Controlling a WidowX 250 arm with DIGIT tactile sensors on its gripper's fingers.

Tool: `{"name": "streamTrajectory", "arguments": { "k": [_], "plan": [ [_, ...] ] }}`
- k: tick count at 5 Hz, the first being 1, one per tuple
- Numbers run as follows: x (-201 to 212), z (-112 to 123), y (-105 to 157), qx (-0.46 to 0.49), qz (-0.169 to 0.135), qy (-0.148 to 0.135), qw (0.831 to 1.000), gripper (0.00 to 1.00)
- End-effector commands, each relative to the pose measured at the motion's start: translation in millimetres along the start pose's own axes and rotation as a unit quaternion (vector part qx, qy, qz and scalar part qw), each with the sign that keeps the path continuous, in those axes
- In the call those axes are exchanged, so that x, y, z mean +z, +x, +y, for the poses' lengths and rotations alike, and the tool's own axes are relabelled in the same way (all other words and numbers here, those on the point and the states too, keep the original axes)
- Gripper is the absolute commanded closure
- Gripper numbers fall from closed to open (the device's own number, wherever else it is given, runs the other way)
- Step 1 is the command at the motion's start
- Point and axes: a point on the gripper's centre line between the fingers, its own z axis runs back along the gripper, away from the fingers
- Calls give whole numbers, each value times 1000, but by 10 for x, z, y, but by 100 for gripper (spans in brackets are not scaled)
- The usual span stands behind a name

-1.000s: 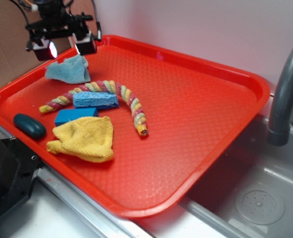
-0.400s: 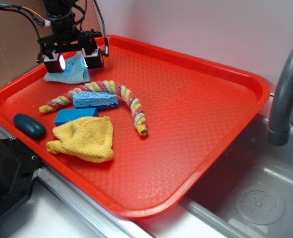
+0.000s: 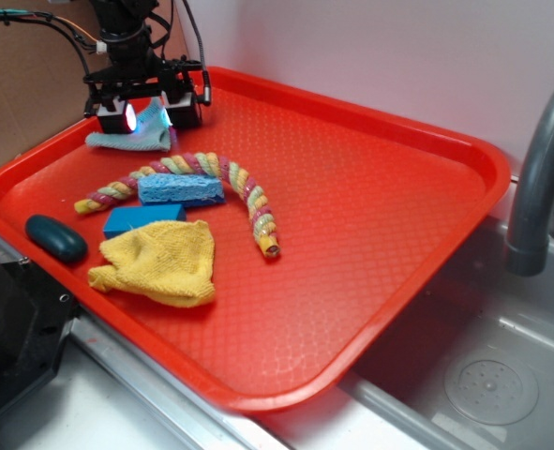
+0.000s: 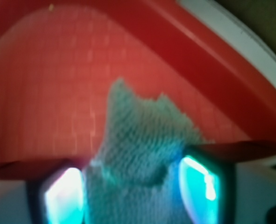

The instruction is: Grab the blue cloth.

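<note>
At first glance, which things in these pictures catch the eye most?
The big red tray beside the sink dominates. At its far left corner the gripper straddles the blue cloth, glowing jaws open on either side. Nearer the front lie a yellow cloth and a striped rope.

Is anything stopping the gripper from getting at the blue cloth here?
Probably not: the gripper sits open right over the blue cloth, one finger on either side, with nothing else between them.
</note>
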Motion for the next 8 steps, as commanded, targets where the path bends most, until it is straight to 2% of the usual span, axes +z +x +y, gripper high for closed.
{"name": "streamTrajectory", "arguments": {
  "k": [1, 2, 3, 4, 5, 6, 7, 8],
  "plan": [
    [-141, 178, -67, 1, 17, 15, 1000, 100],
    [-143, 187, -84, 5, 19, 17, 1000, 100],
    [32, 232, -133, 0, 22, 5, 1000, 100],
    [542, 242, -251, -23, -14, -21, 999, 100],
    [1072, 210, -397, -58, -27, -32, 997, 100],
    [1595, -23, -487, -108, -60, -54, 991, 100],
    [2116, -240, -484, -147, -56, -63, 986, 100],
    [2356, -363, -607, -180, -64, -86, 978, 100]
  ]
}}
